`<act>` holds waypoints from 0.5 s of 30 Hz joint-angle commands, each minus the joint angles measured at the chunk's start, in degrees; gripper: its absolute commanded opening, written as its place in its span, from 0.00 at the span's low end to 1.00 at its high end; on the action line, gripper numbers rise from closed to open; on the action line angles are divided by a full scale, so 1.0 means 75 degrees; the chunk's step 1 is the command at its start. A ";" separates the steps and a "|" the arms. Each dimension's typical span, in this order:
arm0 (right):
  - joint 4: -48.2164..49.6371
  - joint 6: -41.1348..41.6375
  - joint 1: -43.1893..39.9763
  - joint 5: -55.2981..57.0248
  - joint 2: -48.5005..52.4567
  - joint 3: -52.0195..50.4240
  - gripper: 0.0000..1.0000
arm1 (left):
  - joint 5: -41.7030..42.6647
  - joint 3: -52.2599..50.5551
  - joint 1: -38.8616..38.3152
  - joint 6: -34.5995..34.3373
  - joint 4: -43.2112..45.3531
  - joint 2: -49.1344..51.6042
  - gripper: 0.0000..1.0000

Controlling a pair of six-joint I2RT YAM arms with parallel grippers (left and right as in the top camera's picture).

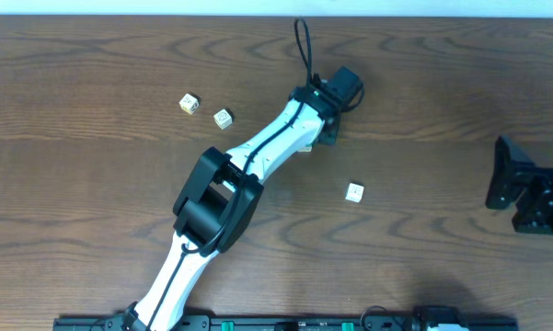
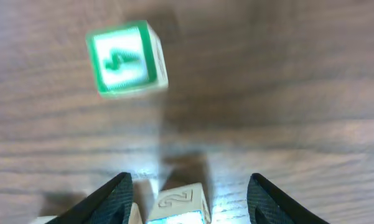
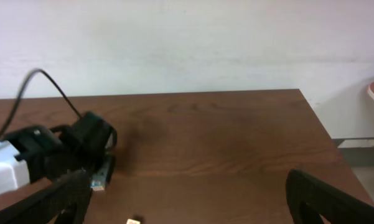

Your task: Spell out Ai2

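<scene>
In the left wrist view the cube with "2" [image 2: 179,203] rests on the table, its top blue and its far side pale with an embossed 2. My left gripper [image 2: 191,180] is open around it, and a gap shows beside the right finger [image 2: 271,202]. An edge of another pale cube [image 2: 135,215] shows by the left finger; I cannot read its letter. A green-faced cube [image 2: 126,59] lies further ahead. Overhead, the left gripper [image 1: 329,127] is at the centre back of the table. A white cube [image 1: 354,192] lies alone, its letter unreadable. My right gripper [image 3: 187,180] is open and holds nothing.
Two pale cream cubes [image 1: 190,103] [image 1: 223,118] lie at the back left. The left arm [image 1: 248,161] crosses the table diagonally, with a cable [image 1: 304,46] looping behind its wrist. The right gripper [image 1: 515,188] hangs at the right edge of the table.
</scene>
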 commanded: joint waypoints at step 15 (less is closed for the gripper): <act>0.1364 -0.0265 -0.0577 -0.2375 0.2873 -0.1725 0.99 | 0.0950 0.2745 0.4313 0.0338 -0.3771 -0.1862 0.60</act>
